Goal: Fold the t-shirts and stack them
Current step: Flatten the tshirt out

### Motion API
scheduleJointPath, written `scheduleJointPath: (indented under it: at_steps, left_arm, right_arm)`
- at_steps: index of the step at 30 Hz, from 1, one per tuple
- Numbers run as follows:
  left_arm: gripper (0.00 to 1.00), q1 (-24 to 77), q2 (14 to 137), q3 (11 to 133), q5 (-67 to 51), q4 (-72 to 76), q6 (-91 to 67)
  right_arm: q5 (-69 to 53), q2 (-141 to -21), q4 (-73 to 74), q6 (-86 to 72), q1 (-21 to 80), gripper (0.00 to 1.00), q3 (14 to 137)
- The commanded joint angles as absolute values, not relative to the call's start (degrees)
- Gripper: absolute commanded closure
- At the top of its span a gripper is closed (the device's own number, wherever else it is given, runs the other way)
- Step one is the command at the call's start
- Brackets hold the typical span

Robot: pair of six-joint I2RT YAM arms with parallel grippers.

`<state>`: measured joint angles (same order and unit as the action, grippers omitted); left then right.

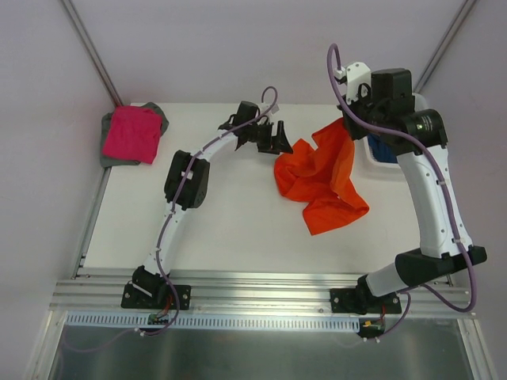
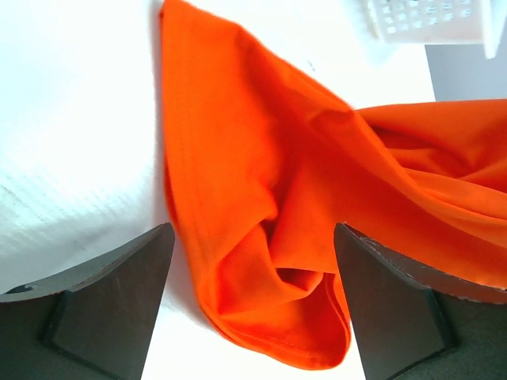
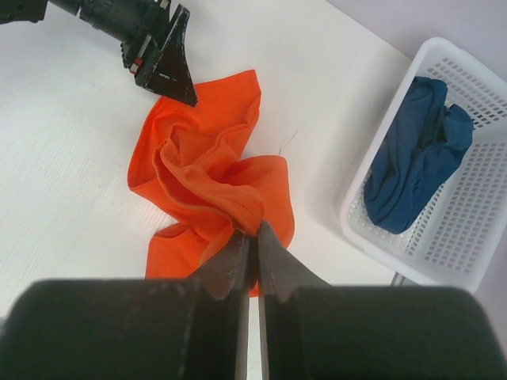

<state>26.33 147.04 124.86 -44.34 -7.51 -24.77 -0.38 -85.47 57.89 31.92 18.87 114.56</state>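
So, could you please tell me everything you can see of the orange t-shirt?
The orange t-shirt is plain, bright, soft cloth, unfolded and bunched into creases, a stitched hem showing. It lies on the white table beside the basket, one fold pinched by the shut right gripper. The open left gripper straddles another edge without closing on it.

Lab: white table, aluminium rail, bare walls.
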Motion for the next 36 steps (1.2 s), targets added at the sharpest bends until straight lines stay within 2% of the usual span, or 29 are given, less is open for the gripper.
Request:
scheduleJointPath:
  at_steps: [1, 8, 22, 27, 36]
  left_arm:
    - [0.17, 26.5, 148.3, 124.9, -44.2, -6.7, -25.1]
    - [0.19, 27.5, 147.4, 121.2, -46.8, -6.6, -26.5]
    - [0.18, 26.5, 141.0, 127.3, -30.1, -6.3, -23.5]
    - [0.18, 26.3, 140.5, 128.8, -31.5, -6.3, -22.8]
    - [0.20, 28.4, 139.2, 124.6, -37.4, -6.1, -26.8]
  right_arm:
    - [-1.8, -82.3, 59.2, 31.0, 18.7, 0.99, 114.2]
    - [-2.5, -83.7, 58.1, 30.5, 18.5, 0.99, 114.6]
    - [-3.5, -84.2, 56.6, 29.4, 18.5, 0.99, 114.0]
    - [-3.9, -83.8, 56.1, 29.3, 18.5, 0.99, 113.4]
    - [-3.9, -83.8, 55.5, 29.2, 18.5, 0.99, 112.8]
